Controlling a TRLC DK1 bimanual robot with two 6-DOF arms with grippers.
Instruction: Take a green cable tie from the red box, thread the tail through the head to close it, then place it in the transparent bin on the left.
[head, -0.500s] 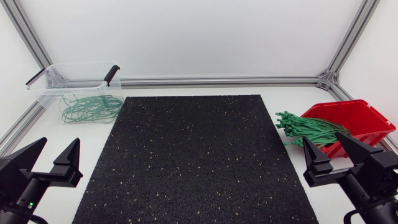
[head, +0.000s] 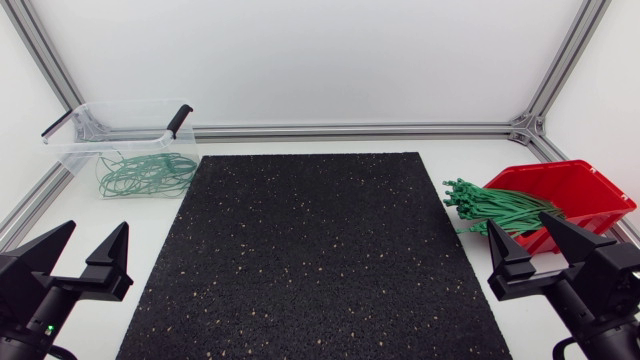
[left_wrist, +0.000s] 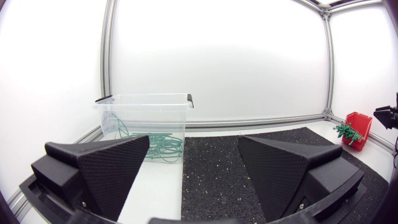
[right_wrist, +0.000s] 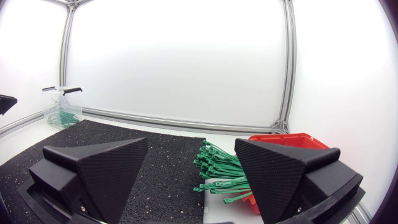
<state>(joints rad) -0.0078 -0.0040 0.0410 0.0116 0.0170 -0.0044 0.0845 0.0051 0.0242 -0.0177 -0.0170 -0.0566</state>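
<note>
— Grippers first: how do they stand?
— The left gripper (head: 96, 228) sits over the bench's (head: 460, 150) near left corner. Its 2 fingers are spread wide, with nothing between them. The right gripper (head: 518, 222) is at the near right corner, fingers just as far apart, and it also holds nothing.
— And the green cable ties?
— A bundle of straight green cable ties (head: 495, 208) lies partly in the red box (head: 580, 190) at the bench's right edge. Their ends fan out past the box's open front, just beside the right edge of the black mat (head: 320, 250). In the right wrist view the bundle lies ahead of the gap between the fingers, near them but not touched.
— Where is the bin?
— The transparent bin (head: 75, 150) stands at the far left corner (a black clip (head: 179, 120) sits on its right rim). Several closed loops (head: 145, 172) of green tie lie tangled on its floor. In the left wrist view the bin is ahead of the gripper, well apart from it.
— And the mat?
— It is speckled and covers the middle of the bench, between the bin and the box. The 2 grippers flank its near corners.
</note>
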